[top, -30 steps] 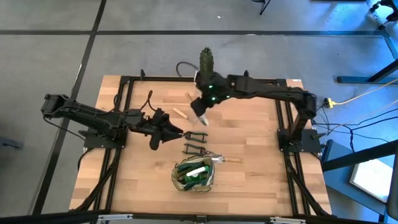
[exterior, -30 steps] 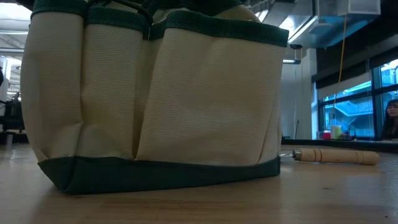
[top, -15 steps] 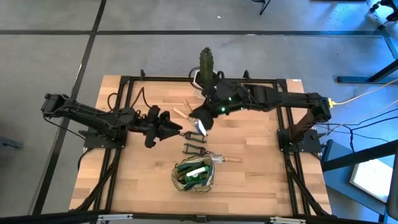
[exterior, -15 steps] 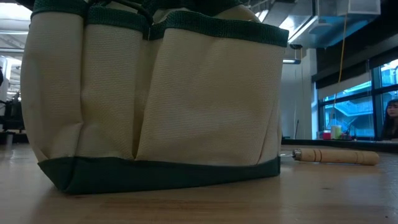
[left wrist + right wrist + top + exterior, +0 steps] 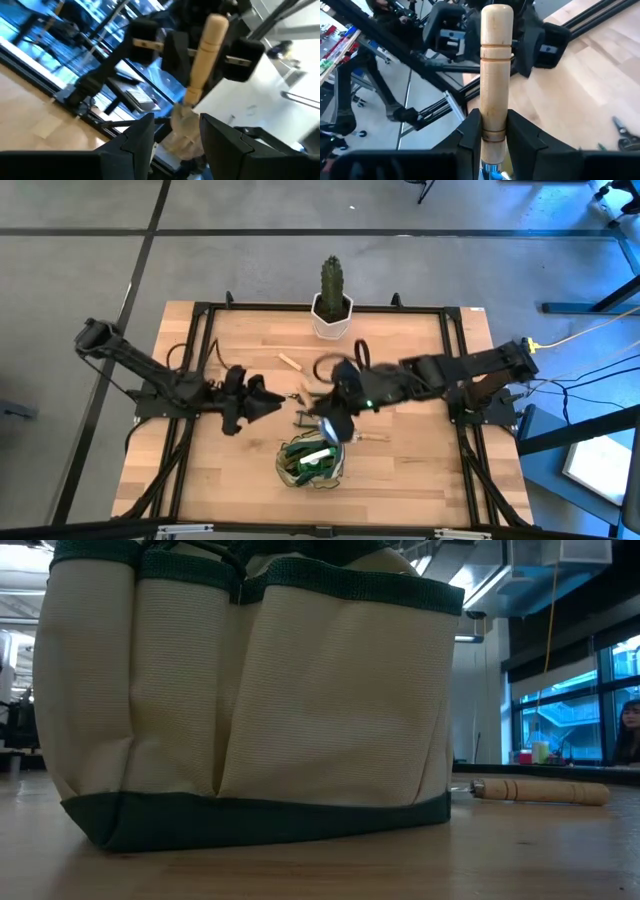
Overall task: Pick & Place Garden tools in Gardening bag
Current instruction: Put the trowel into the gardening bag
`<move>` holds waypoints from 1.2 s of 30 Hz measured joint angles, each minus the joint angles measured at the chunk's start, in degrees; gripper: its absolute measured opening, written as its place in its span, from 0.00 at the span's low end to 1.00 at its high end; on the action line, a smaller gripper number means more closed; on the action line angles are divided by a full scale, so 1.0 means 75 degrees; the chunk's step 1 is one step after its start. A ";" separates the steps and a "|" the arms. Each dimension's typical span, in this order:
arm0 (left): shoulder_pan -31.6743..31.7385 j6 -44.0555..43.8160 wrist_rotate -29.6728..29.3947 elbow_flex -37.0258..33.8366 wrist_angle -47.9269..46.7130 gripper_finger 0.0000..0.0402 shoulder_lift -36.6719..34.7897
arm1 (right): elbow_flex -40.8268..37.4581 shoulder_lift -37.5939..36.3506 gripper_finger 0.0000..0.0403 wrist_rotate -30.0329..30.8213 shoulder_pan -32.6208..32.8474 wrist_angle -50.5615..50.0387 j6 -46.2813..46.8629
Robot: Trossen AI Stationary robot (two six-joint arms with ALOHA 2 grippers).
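The olive and tan gardening bag (image 5: 312,462) stands near the table's front middle, with tools inside; it fills the low view (image 5: 250,690). My right gripper (image 5: 336,412) is just beyond the bag's far rim, shut on a wooden-handled metal tool (image 5: 495,60) whose bright metal end (image 5: 325,428) shows above the bag's edge. My left gripper (image 5: 272,404) is open and empty to the left of it, its fingers (image 5: 135,145) pointing at the held tool. Dark shears (image 5: 310,418) lie on the table between the grippers. Another wooden-handled tool (image 5: 368,437) lies right of the bag. My right gripper pinches the tool's wooden handle (image 5: 494,131) between its two fingers (image 5: 472,132), at the handle's metal end. The handle runs crosswise to the fingers, its free end (image 5: 497,12) sticking up from them. The tool is lifted clear of the table.
A green cactus in a white pot (image 5: 332,300) stands at the far edge. A short wooden piece (image 5: 290,361) lies on the far middle of the table. In the low view a wooden handle (image 5: 540,790) lies on the table right of the bag.
My right gripper has carried the wooden-handled tool from beside the cactus toward the table's near edge, to just beyond the bag. My left gripper has drawn back a little toward the table's left and near side.
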 joint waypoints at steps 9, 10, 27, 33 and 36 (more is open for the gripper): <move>-0.1835 0.0262 -0.2697 0.1083 -0.0060 0.38 0.1469 | -0.0003 0.0000 0.18 0.1609 0.1120 -0.0431 0.0668; -0.1937 0.0329 -0.2825 0.1327 -0.0062 0.38 0.1720 | 0.0000 0.0000 0.18 0.1867 0.1238 -0.0433 0.0706; -0.2991 0.0695 -0.5036 0.4596 -0.0626 0.38 0.4901 | 0.0000 0.0425 0.18 0.4203 0.2740 -0.0828 0.1875; -0.3291 0.0674 -0.6006 0.5334 -0.1178 0.38 0.5322 | 0.0000 0.0818 0.18 0.4321 0.3059 -0.0780 0.2181; -0.3388 0.0638 -0.6434 0.5777 -0.1793 0.35 0.5453 | 0.0000 0.0998 0.18 0.4441 0.3217 -0.0773 0.2208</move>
